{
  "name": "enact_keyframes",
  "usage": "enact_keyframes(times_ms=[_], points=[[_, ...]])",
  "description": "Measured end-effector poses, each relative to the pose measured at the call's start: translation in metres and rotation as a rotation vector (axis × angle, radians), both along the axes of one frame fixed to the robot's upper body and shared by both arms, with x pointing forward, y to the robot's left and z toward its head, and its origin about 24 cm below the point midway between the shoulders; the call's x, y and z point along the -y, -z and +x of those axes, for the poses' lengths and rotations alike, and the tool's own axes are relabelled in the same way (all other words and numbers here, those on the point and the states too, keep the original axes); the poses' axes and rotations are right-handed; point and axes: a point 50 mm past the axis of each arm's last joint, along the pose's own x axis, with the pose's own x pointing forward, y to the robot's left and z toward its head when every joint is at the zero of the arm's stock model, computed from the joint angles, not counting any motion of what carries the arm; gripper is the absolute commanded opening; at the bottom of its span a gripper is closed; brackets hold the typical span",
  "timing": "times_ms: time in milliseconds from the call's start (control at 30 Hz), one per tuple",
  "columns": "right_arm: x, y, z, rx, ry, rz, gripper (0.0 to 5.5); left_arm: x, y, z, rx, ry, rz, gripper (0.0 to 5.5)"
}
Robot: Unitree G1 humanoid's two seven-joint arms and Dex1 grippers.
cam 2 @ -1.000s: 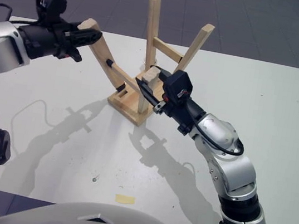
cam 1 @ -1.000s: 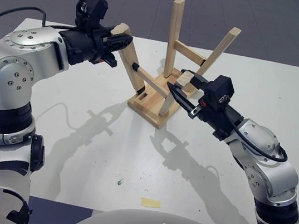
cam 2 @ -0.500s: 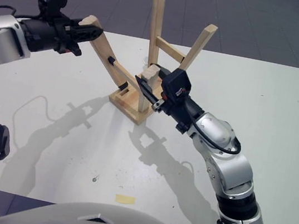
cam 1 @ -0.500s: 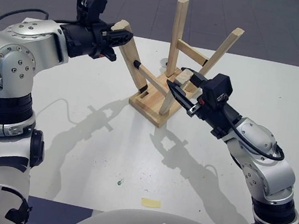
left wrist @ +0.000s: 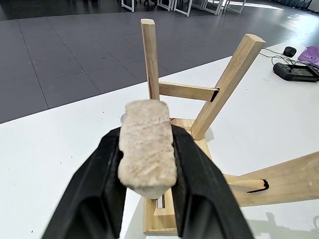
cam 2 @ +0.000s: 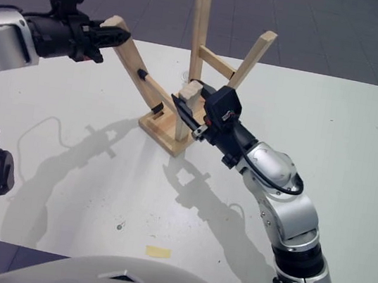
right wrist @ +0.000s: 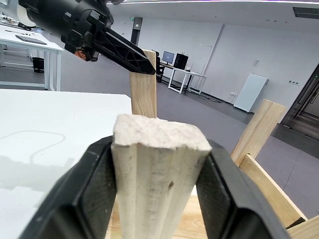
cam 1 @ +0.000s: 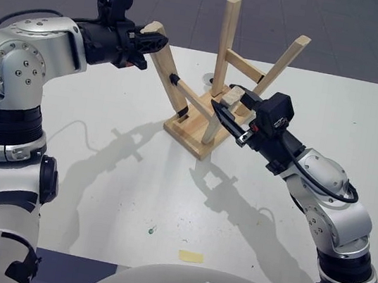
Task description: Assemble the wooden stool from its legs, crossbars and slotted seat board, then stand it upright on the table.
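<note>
The stool stands upside down, its slotted seat board point(cam 1: 187, 137) flat on the white table point(cam 1: 99, 171). Two far legs point(cam 1: 225, 40) rise from it, joined by a crossbar point(cam 1: 243, 66). A tilted leg point(cam 1: 167, 74) leans out to the left, and my left gripper point(cam 1: 153, 38) is shut on its top end point(left wrist: 147, 144). A second crossbar point(cam 1: 196, 102) runs from that leg to the short near leg point(cam 1: 232, 97). My right gripper point(cam 1: 228, 108) is shut on the near leg's top end point(right wrist: 157, 149).
A yellow paper scrap point(cam 1: 190, 256) and a small green speck point(cam 1: 151, 231) lie near the table's front edge. A black controller point(left wrist: 296, 72) rests far off on the table in the left wrist view. Dark floor lies beyond the table's far edge.
My left arm's elbow has lifted and its gripper has risen slightly with the tilted leg's end still held. The right gripper and the stool have barely moved.
</note>
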Motion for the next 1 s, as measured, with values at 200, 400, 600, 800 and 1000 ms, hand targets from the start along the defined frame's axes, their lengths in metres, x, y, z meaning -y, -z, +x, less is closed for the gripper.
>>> enact_keyframes(times_ms=[200, 400, 600, 800, 1000], points=[[-0.001, 0.000, -0.001, -0.001, 0.002, 0.001, 2.10, -0.003, 0.000, 0.001, 0.006, 0.019, 0.013, 1.02], [-0.001, 0.001, -0.002, -0.003, 0.003, 0.002, 2.10, -0.024, 0.004, 0.012, 0.012, -0.101, 0.082, 1.02], [-0.001, 0.002, -0.002, -0.004, 0.005, 0.000, 2.10, -0.025, 0.004, 0.012, 0.027, -0.101, 0.095, 1.02], [0.001, 0.002, -0.001, -0.001, 0.002, 0.002, 2.10, -0.030, 0.004, 0.014, 0.000, -0.078, 0.046, 1.02], [0.014, -0.002, -0.003, -0.020, -0.052, 0.030, 2.10, -0.038, -0.009, 0.016, -0.019, -0.026, -0.063, 1.02]])
